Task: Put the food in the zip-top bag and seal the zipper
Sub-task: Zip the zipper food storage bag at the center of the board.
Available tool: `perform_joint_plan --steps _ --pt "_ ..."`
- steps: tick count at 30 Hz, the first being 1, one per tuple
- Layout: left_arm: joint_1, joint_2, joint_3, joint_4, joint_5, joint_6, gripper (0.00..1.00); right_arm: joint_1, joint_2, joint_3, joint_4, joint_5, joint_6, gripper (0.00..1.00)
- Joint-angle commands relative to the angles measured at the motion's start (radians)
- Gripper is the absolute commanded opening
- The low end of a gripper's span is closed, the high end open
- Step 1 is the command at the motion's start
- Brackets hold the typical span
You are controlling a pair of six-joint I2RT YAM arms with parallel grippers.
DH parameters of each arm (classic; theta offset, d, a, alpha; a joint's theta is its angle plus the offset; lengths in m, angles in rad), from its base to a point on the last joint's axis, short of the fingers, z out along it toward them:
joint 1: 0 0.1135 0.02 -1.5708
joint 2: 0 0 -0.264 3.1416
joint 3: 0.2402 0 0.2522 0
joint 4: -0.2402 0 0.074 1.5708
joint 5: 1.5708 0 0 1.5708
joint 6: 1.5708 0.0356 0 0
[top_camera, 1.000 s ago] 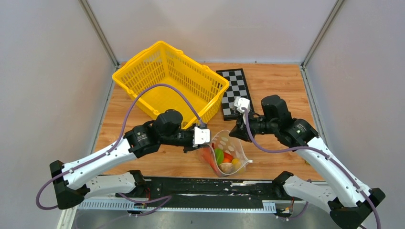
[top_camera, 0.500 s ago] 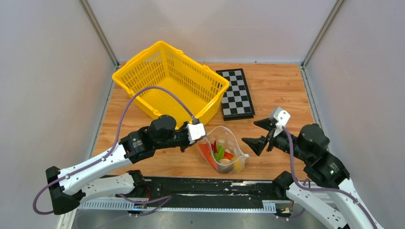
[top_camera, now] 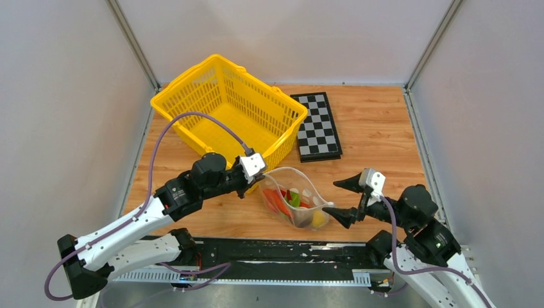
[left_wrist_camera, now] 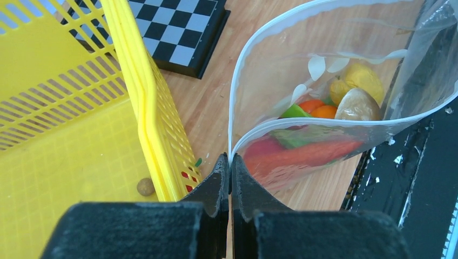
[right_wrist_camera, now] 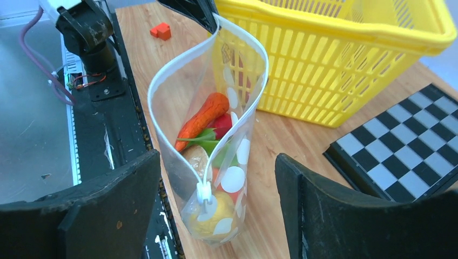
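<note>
Left claw [left_wrist_camera: 230,162] clamped shut on mouth corner of clear polka-dot zip-top plastic bag [right_wrist_camera: 237,91], likely anchoring it for zipping. Bag sits on wooden desk [top_camera: 372,122] beside yellow mesh basket [top_camera: 218,102], toy food [right_wrist_camera: 201,121] inside, pale zipper strip [right_wrist_camera: 152,94] gaping. Right claw [top_camera: 330,196] open, empty, facing slider end. Second ago it sat at far rim; backed off since.

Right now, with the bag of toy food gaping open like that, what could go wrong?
1. Only the left gripper pinches the zip-top bag, at one corner of its mouth; the right gripper is open and holds nothing. The bag may sag or tip, and the carrot near the top could slide out.
2. The zipper is unsealed along its whole length. If the right gripper closes off the small white slider, it would likely squash the bag instead of zipping it.
</note>
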State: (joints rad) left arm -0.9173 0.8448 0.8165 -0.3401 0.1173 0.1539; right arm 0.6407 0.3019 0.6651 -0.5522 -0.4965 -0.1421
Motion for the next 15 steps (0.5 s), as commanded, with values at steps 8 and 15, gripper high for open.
perform_joint_plan --steps 8,15 --pt "0.065 -0.001 0.001 0.026 -0.065 -0.013 0.0 0.003 -0.014 -0.021 0.019 -0.06 0.064 0.76" --pt "0.087 0.003 0.0 0.024 -0.061 -0.015 0.0 0.003 0.025 -0.091 0.074 -0.036 0.111 0.56"
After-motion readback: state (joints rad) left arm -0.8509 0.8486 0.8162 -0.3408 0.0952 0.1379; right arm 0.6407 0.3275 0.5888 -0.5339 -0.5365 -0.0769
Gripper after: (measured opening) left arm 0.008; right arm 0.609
